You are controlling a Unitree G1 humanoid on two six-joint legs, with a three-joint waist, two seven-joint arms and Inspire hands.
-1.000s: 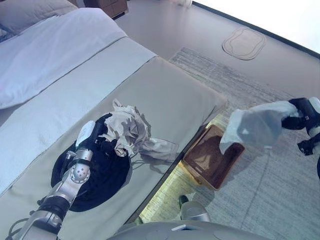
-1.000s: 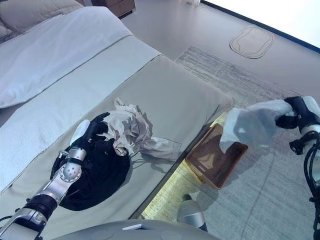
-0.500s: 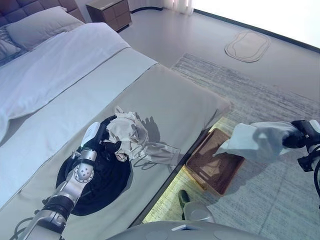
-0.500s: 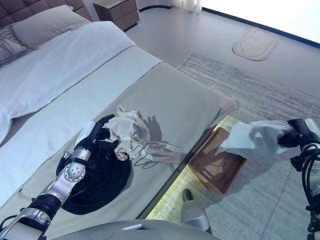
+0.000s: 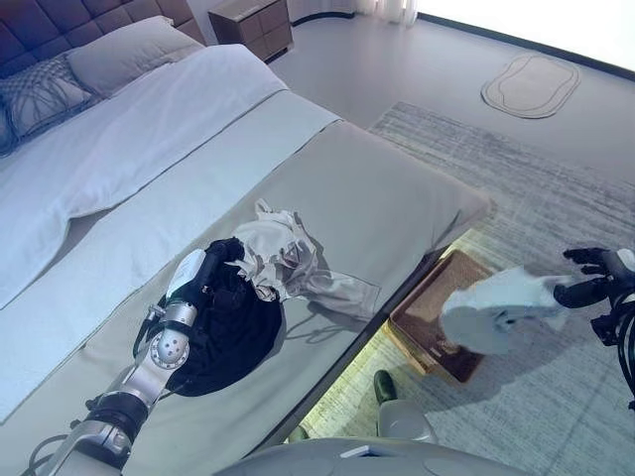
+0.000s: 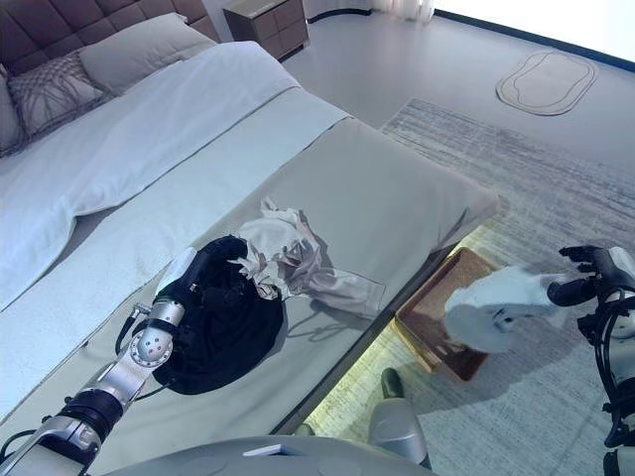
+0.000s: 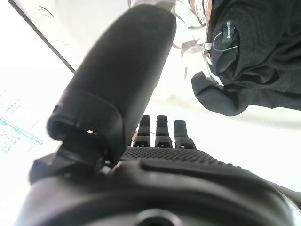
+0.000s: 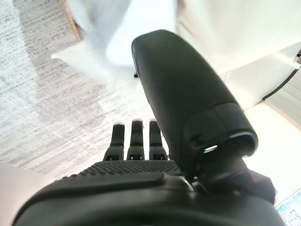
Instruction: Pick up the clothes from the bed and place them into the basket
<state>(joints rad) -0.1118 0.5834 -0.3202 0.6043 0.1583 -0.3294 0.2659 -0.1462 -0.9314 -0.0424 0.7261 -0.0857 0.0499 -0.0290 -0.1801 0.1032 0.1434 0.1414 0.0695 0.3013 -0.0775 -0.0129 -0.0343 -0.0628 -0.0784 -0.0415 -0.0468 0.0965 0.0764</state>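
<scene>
Your right hand, fingers now spread, has just released the pale garment, which drops over the brown basket at 4 o'clock. Your left hand, fingers relaxed, hovers over the black garment beside the cream clothes on the bed.

clothes lie on the bed, the basket on the floor at its right.

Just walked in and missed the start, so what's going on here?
The robot is clearing clothes off the bed into a brown basket on the floor beside it. Its right hand is open by a pale garment over the basket. Its left hand hovers over a black garment, beside a crumpled beige one.
</scene>
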